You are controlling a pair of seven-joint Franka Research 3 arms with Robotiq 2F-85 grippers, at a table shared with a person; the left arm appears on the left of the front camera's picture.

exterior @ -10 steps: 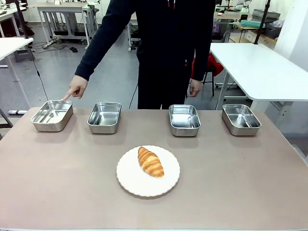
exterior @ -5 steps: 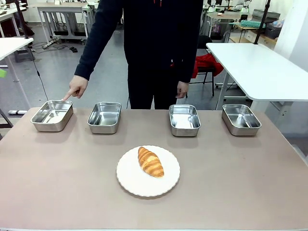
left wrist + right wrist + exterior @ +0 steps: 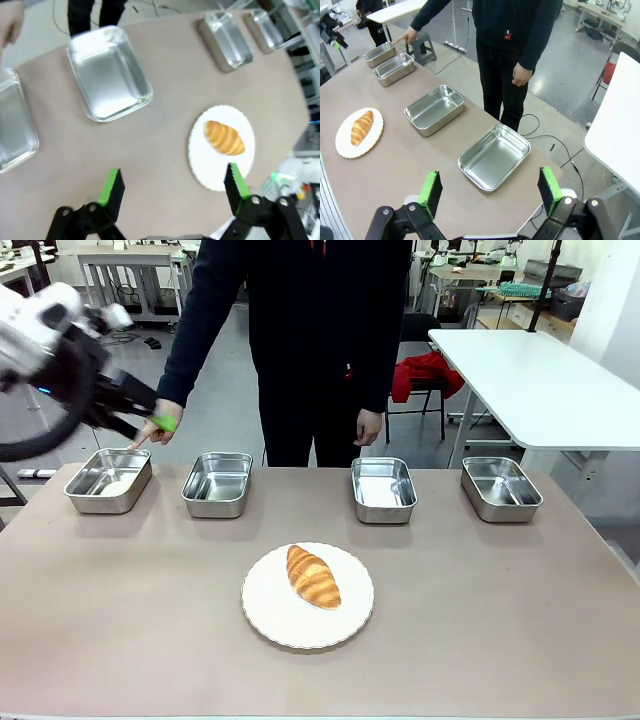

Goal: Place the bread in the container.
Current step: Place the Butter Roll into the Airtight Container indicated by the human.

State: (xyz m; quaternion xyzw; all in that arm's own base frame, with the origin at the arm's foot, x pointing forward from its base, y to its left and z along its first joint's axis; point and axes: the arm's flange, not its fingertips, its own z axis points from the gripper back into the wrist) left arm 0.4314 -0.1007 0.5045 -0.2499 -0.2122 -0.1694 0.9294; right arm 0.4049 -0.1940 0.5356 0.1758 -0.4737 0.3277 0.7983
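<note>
The golden-brown bread (image 3: 313, 576) lies on a round white plate (image 3: 275, 617) at the table's middle. Along the far edge stand four alike steel pans. A person's hand (image 3: 157, 430) points a finger at the leftmost container (image 3: 108, 480). My left gripper (image 3: 155, 420) hovers high over that corner, blurred, close to the hand. In its wrist view the left gripper (image 3: 173, 192) is open and empty, above bare table, with the bread (image 3: 224, 138) ahead to the right. My right gripper (image 3: 490, 192) is open and empty, near the rightmost pan (image 3: 494, 157); the bread (image 3: 361, 127) is far off.
The other pans (image 3: 217, 483) (image 3: 383, 489) (image 3: 501, 487) are empty. The person stands at the far edge with the other hand (image 3: 368, 426) hanging down. A white table (image 3: 540, 380) stands behind on the right. Bare tabletop surrounds the plate.
My left arm has swung into the front view at the upper left. The person has shifted a little to the left; the pointing hand stays at the leftmost pan.
</note>
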